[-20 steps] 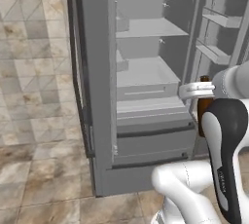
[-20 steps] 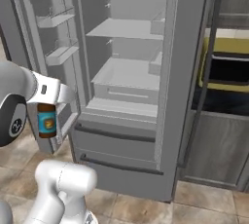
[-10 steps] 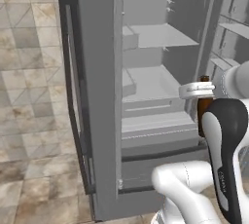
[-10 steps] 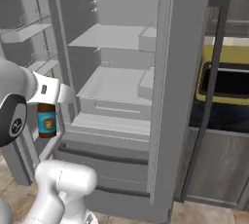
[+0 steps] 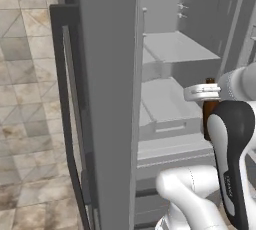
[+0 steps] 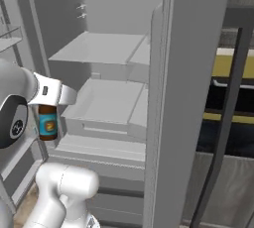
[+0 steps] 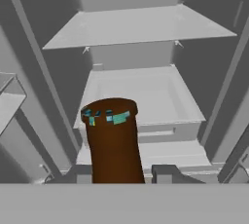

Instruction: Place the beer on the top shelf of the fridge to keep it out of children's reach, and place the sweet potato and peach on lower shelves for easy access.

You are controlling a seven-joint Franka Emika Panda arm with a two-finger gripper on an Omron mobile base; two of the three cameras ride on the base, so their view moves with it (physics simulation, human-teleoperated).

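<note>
One long dark bar handle point(image 5: 67, 124) runs down the open fridge point(image 5: 107, 99) door at left; past it, the top shelf point(image 7: 138, 26) lies bare above the lower shelves point(image 7: 146, 96); in front of these the end effector point(image 7: 116, 172) is pinched on the beer point(image 7: 113, 140), a brown bottle with a teal label, held upright outside the cavity.

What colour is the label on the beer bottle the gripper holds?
Blue-teal with a small orange mark, on the dark-brown beer; clearest in the right base view.
</note>
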